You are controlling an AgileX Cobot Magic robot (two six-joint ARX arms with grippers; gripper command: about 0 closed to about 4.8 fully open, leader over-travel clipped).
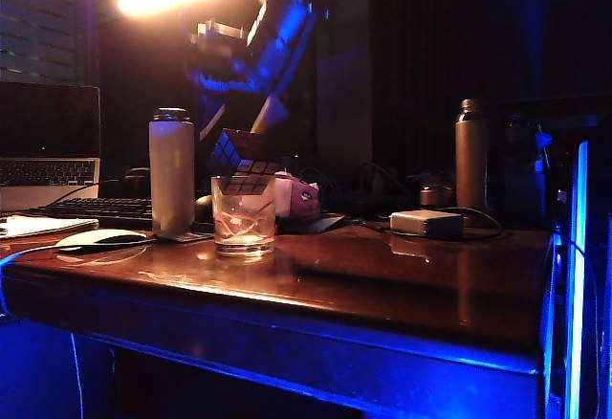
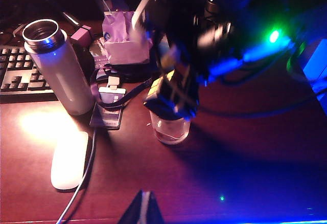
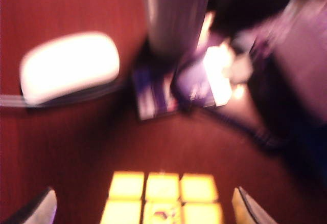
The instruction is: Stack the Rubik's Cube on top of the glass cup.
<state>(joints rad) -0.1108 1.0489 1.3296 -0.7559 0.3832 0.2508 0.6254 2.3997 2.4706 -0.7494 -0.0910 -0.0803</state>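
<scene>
The small black-framed Rubik's Cube (image 1: 240, 155) already sits tilted on the short clear glass cup (image 1: 244, 214); the right gripper (image 3: 143, 203), fingers spread, needs only withdraw, while the left gripper (image 2: 142, 211), shut and empty, hovers near.

No text, label, brand, number or sign can be read in any of the three views. The keys of the keyboard (image 2: 15, 73) are seen only as pale squares, with no letters made out. A small card (image 2: 108, 112) lying beside the white bottle (image 2: 59, 65) carries light patches that may be printing, but they are too dim and blurred to be read.
</scene>
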